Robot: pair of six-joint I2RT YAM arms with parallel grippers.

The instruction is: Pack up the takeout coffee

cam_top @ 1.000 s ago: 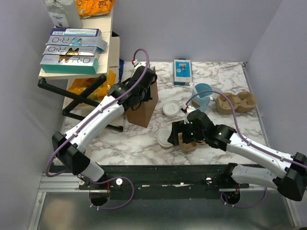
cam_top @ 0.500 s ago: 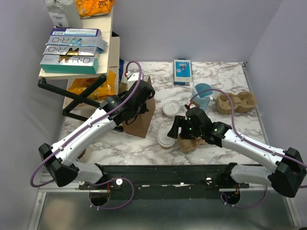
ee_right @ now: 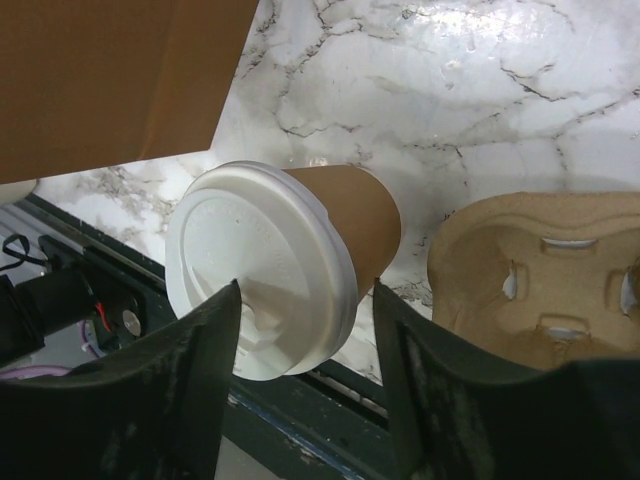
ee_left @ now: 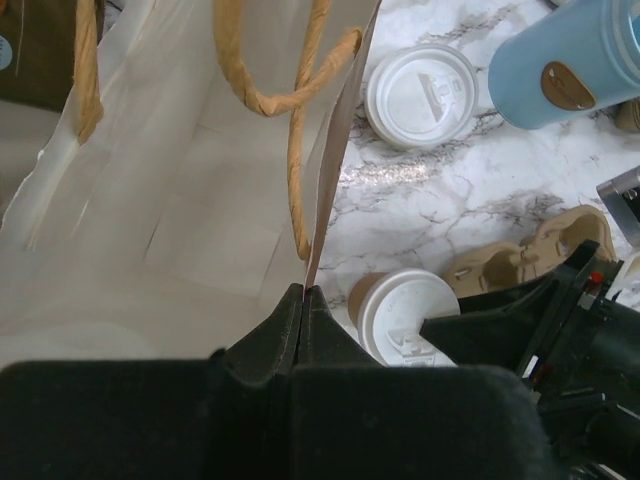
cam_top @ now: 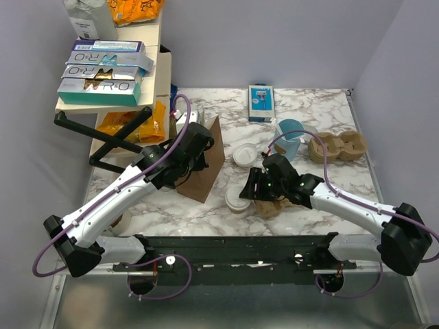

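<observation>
The takeout coffee (ee_right: 300, 235) stands on the counter (ee_right: 450, 90), a smooth cream-tan paper cup under a round white plastic lid (ee_right: 250, 260) with a raised rim. It sits between the brown paper bag (ee_left: 170, 200) and a moulded pulp cup carrier (ee_right: 540, 270), whose rough tan wells lie just beside it. The right gripper (ee_right: 305, 300) has one dark finger over the lid and the other beside the cup; whether they press it I cannot tell. The left gripper (ee_left: 303, 300) is pinched on the bag's open top edge, with twisted paper handles (ee_left: 300, 90) hanging above the pale creased lining. A second white lid (ee_left: 422, 92) and a glossy light-blue mug (ee_left: 565, 60) lie farther back. The counter is white marble-patterned with grey veins and a black rail along its near edge; plain grey-lilac walls enclose it, and a shelf (cam_top: 154, 75) of boxes stands at the left.
</observation>
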